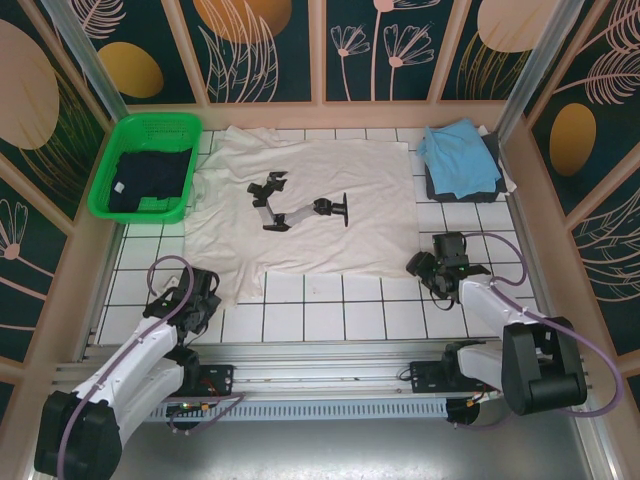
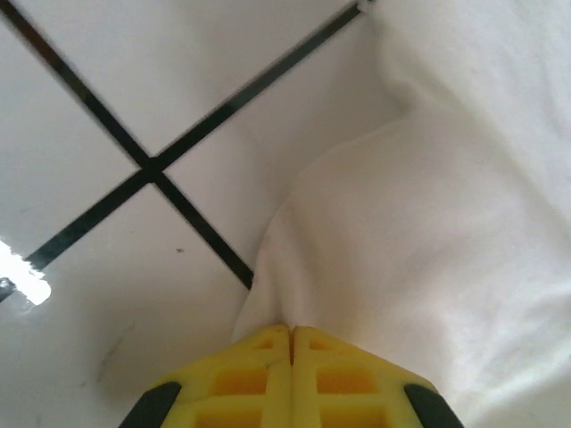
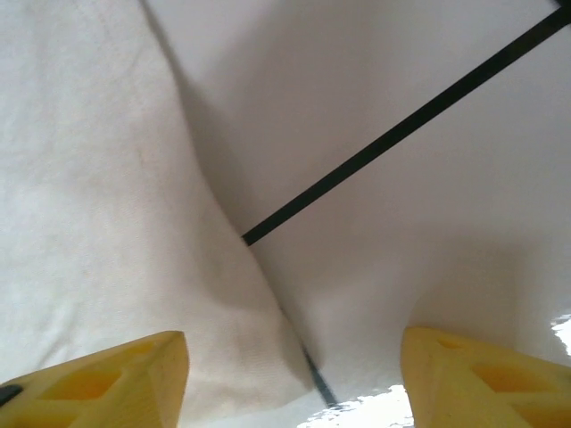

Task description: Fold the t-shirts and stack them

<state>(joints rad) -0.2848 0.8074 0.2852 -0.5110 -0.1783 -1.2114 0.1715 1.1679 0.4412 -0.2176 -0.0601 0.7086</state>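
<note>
The large cream-white t-shirt (image 1: 310, 200) lies spread flat mid-table, with a dark print on its chest. At its near left corner my left gripper (image 1: 210, 292) is shut, and in the left wrist view the yellow fingertips (image 2: 268, 343) pinch the white cloth (image 2: 428, 232) at its edge. My right gripper (image 1: 424, 264) is at the near right corner. It stands open, and the shirt's corner (image 3: 134, 223) lies on the tiles between its fingers (image 3: 116, 379). A light blue t-shirt (image 1: 457, 155) rests folded on a dark grey one (image 1: 462, 187) at the back right. A dark navy one (image 1: 150, 180) sits in the basket.
The green mesh basket (image 1: 115, 155) stands at the back left, against the left wall. Wooden rails (image 1: 560, 230) edge the white tiled table (image 1: 340, 310) on both sides and at the back. Bare tiles run along the near edge between the two arms.
</note>
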